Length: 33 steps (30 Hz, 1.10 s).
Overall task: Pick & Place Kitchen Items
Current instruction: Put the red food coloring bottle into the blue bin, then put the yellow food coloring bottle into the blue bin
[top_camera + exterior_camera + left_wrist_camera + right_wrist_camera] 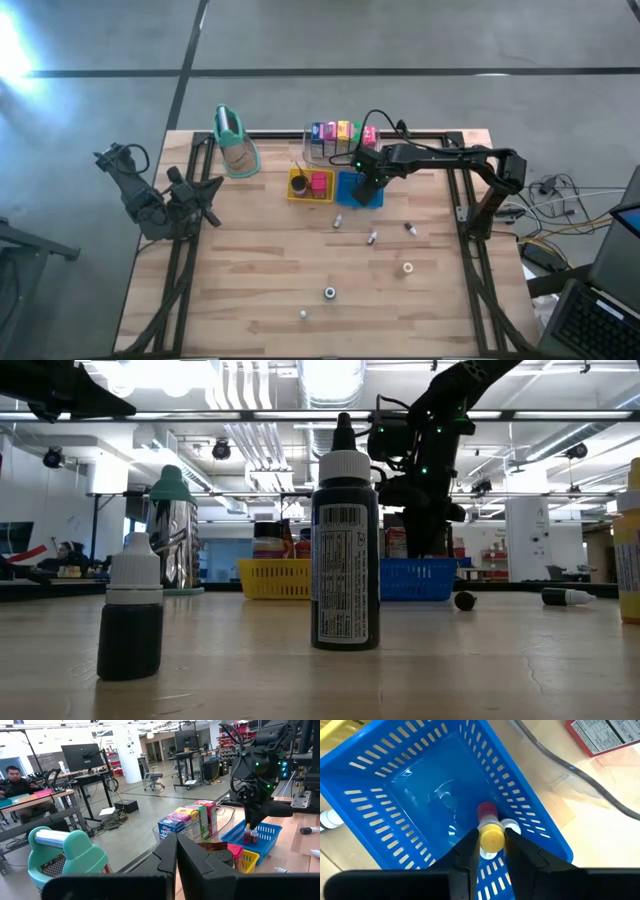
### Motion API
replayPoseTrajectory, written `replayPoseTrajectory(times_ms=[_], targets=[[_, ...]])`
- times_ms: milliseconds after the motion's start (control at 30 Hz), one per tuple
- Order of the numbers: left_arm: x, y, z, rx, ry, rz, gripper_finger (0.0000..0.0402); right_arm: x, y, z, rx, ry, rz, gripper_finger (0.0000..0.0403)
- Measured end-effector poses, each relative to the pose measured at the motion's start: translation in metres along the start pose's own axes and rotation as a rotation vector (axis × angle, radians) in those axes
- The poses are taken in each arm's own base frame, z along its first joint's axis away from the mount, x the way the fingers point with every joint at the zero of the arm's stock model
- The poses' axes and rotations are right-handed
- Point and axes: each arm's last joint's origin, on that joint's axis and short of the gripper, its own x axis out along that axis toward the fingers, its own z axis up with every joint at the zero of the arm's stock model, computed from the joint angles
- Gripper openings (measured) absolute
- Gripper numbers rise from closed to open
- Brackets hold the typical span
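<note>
Your right gripper (492, 851) hung inside the blue basket (380, 805), its fingers closed on a yellow-capped bottle (491, 840) beside a red-capped bottle (487, 812) and a white-capped one (510, 827). Your left gripper (176, 851) waited shut and empty at the table's left edge.

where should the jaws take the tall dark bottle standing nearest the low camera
Probably the tall dark bottle is best gripped across its round labelled body, coming in from the side: it stands upright on the table, and the white cap tapers to a thin nozzle that gives less hold. The small bottle beside it stands apart.
</note>
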Motion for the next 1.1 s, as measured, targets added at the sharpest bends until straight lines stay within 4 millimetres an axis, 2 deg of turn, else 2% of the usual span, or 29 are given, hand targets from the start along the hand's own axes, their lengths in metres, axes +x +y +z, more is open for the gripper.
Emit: replayPoseTrajectory(times_ms=[167,433,833,1100], targets=[[0.0,0.0,0.0,0.0,0.0,0.0,0.0014,-0.001,0.001,0.002,0.001,-0.015,0.006,0.0071],[0.0,0.0,0.0,0.0,0.0,0.0,0.0014,-0.001,0.001,0.003,0.001,-0.03,0.012,0.0105],[0.0,0.0,0.0,0.0,0.0,0.0,0.0014,-0.001,0.001,0.003,0.004,-0.026,0.009,0.0123],[0.0,0.0,0.0,0.0,0.0,0.0,0.0014,-0.016,0.002,0.008,-0.006,0.01,-0.005,0.0141]])
